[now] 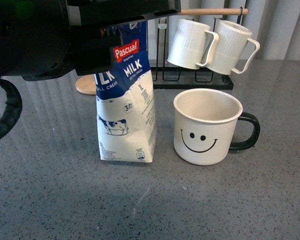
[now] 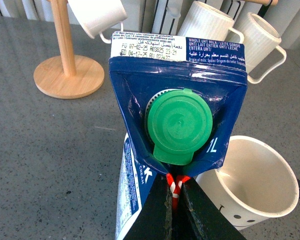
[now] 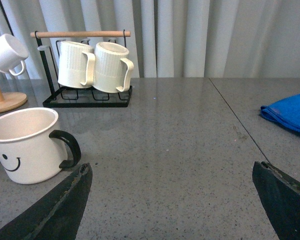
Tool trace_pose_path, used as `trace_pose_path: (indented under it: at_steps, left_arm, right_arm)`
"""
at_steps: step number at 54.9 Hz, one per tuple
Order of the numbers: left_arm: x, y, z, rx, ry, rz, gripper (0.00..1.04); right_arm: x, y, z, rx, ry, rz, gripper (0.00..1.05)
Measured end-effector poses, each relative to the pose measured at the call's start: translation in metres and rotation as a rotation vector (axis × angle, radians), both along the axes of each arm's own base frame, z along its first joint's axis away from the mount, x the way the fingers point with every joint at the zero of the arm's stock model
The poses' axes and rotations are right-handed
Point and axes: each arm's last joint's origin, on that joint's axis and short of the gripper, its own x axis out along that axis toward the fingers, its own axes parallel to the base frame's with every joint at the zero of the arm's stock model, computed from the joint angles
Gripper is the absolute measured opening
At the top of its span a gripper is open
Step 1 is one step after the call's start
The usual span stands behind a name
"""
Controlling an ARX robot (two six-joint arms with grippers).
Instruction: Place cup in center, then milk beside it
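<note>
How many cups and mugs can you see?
4. The smiley mug stands on the table beside the milk carton. Two ribbed mugs hang on the black rack behind it. One small white cup hangs on the wooden stand. More may be hidden.

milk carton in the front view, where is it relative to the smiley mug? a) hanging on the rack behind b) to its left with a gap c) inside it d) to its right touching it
b: the milk carton is left of the smiley mug, with bare table showing between them.
</note>
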Motion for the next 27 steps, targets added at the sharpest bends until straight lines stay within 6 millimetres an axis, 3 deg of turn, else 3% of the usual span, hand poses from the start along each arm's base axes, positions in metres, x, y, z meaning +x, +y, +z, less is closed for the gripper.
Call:
trace_pose_path:
  at_steps: [27]
  left_arm:
    - [0.007, -0.013, -0.018, -0.003, -0.014, 0.014, 0.02]
  right_arm:
    - [0.000, 0.000, 0.000, 0.000, 0.000, 0.000, 0.98]
